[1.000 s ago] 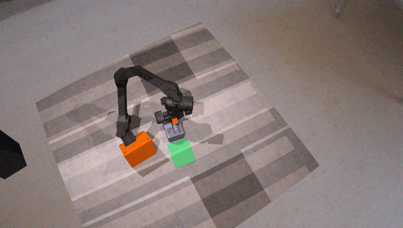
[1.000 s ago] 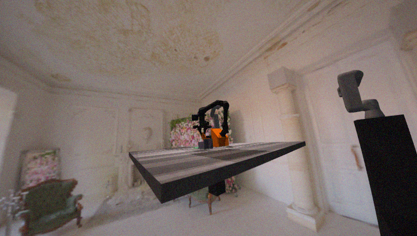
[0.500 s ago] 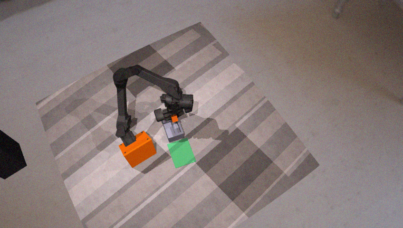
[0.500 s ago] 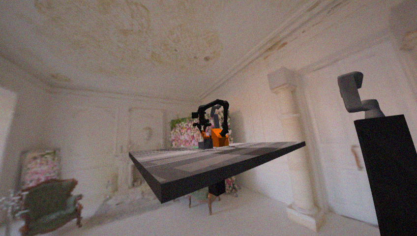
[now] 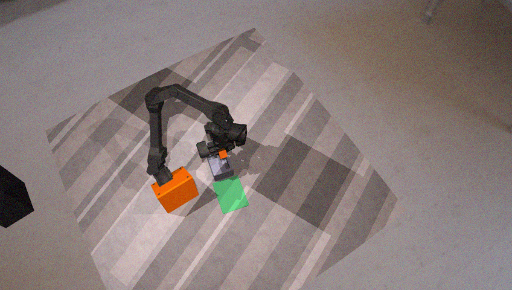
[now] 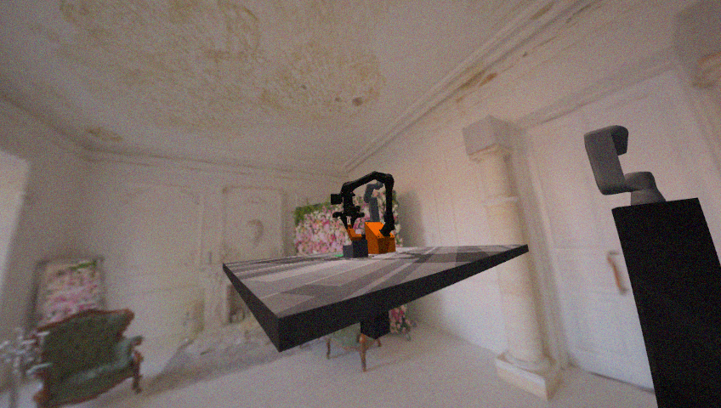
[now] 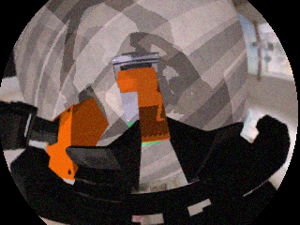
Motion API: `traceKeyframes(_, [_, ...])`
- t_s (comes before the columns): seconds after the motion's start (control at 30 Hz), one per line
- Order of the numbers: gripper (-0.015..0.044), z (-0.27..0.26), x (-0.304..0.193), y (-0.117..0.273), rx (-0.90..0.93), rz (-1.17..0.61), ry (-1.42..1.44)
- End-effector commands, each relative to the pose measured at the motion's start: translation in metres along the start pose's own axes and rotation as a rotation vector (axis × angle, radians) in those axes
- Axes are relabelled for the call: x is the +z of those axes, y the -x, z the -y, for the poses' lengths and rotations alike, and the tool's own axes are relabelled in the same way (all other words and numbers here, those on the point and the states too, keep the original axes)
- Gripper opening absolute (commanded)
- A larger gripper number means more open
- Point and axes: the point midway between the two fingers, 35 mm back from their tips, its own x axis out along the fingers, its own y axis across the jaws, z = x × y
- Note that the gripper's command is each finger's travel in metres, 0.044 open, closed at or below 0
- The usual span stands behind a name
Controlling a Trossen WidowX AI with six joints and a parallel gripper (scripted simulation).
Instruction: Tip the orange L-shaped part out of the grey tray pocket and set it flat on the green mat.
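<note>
My gripper [image 6: 348, 225] [image 7: 152, 121] is shut on the plain end of the orange L-shaped part [image 5: 222, 153] [image 6: 355, 234] [image 7: 149, 91]. The part is out of the pocket and tilted, its L-shaped end lower and farther from the fingers. It hangs over the grey tray [image 5: 219, 166] [image 6: 355, 251] [image 7: 128, 107]; the gap under its low end is too small to judge. The green mat [image 5: 230, 196] lies flat beside the tray, with nothing on it. In the wrist view only slivers of the mat show. The arm partly hides the tray's far end in the top view.
The orange box [image 5: 177, 192] [image 6: 380, 238] [image 7: 86, 123] under the arm's base stands to the left of the tray and mat in the top view. A black pedestal [image 6: 657, 288] with another grey arm stands off the table [image 6: 323, 297].
</note>
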Motion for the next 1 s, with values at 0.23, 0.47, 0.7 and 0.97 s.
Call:
traceKeyframes(0.23, [0.0, -0.006, -0.061, -0.001, 0.003, -0.005, 0.002])
traceKeyframes(0.47, [0.0, -0.01, -0.101, -0.001, 0.003, -0.008, 0.002])
traceKeyframes(0.7, [0.0, -0.014, -0.14, 0.0, 0.002, -0.011, 0.002])
traceKeyframes(0.97, [0.0, -0.015, -0.151, -0.001, 0.002, -0.012, 0.002])
